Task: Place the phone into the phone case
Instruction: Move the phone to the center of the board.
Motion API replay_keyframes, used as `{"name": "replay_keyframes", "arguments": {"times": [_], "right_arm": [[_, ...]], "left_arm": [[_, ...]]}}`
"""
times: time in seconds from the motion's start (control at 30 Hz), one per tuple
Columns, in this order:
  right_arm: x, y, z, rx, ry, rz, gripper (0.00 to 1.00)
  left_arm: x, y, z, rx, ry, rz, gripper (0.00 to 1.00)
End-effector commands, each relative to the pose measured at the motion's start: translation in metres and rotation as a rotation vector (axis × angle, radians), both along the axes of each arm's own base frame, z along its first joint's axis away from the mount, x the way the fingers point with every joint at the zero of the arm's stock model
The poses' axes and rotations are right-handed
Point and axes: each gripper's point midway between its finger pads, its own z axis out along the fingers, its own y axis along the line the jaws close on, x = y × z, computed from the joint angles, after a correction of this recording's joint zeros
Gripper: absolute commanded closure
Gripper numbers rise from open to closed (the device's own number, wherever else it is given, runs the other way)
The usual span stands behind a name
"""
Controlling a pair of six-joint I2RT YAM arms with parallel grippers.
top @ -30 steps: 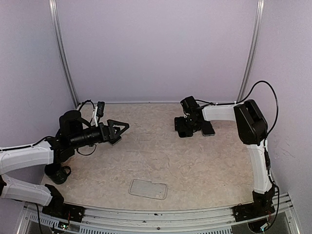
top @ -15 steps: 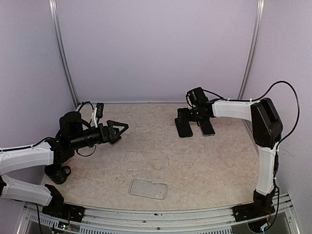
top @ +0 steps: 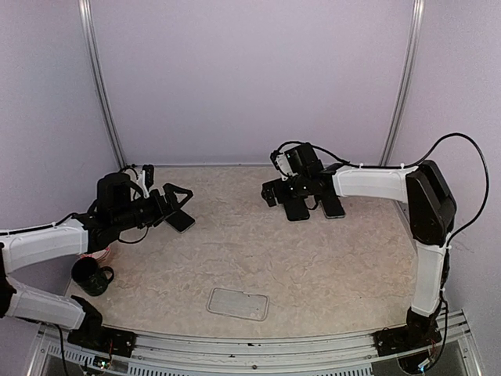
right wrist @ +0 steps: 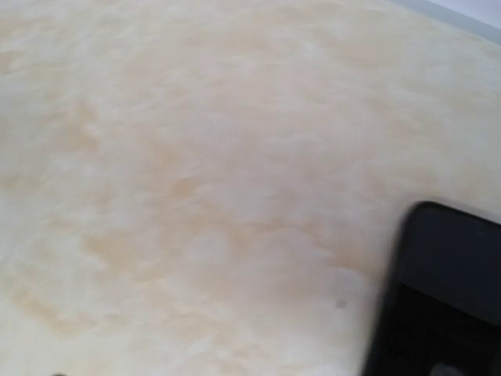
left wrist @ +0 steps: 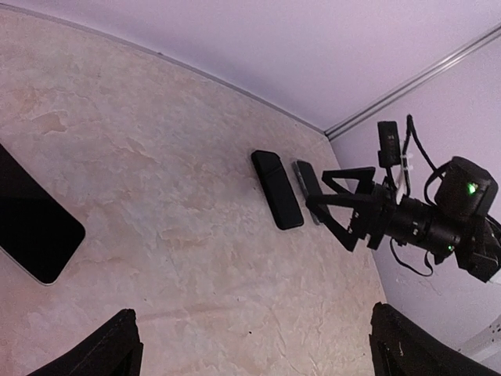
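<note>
While both arms reach across the tabletop (top: 313, 266), the clear phone case (top: 238, 303) lies flat near its front edge. Beyond the case to the left, the released left gripper (top: 182, 202) hovers over a black phone (top: 185, 223). Beyond the case to the right, the right gripper (top: 272, 193), also released, hovers beside two more phones (top: 296, 208), well apart from the case.

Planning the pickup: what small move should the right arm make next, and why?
Probably keep moving the right gripper left, away from the two phones beside it: its jaws stand open and empty, and the clear phone case lies unfilled near the front edge.
</note>
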Motion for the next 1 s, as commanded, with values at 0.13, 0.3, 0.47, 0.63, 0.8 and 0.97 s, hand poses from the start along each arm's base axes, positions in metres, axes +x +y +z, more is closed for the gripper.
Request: {"name": "replay_keyframes", "arguments": {"times": [0.13, 0.3, 0.47, 0.63, 0.8, 0.97], "right_arm": [[-0.012, 0.036, 0.022, 0.041, -0.046, 0.136, 0.01], [-0.019, 0.043, 0.021, 0.040, -0.042, 0.157, 0.00], [-0.025, 0.046, 0.021, 0.034, -0.039, 0.170, 0.01], [-0.029, 0.046, 0.022, 0.037, -0.040, 0.174, 0.01], [-0.033, 0.046, 0.025, 0.038, -0.042, 0.179, 0.01], [-0.039, 0.047, 0.025, 0.048, -0.031, 0.201, 0.00]], "left_arm": [[0.050, 0.039, -0.012, 0.070, 0.097, 0.189, 0.01], [0.079, 0.065, -0.022, 0.108, 0.137, 0.302, 0.01], [0.104, 0.086, -0.036, 0.148, 0.195, 0.391, 0.01], [0.123, 0.100, -0.054, 0.201, 0.267, 0.434, 0.01], [0.138, 0.113, -0.077, 0.217, 0.315, 0.465, 0.01], [0.150, 0.125, -0.097, 0.181, 0.357, 0.477, 0.01]]}}
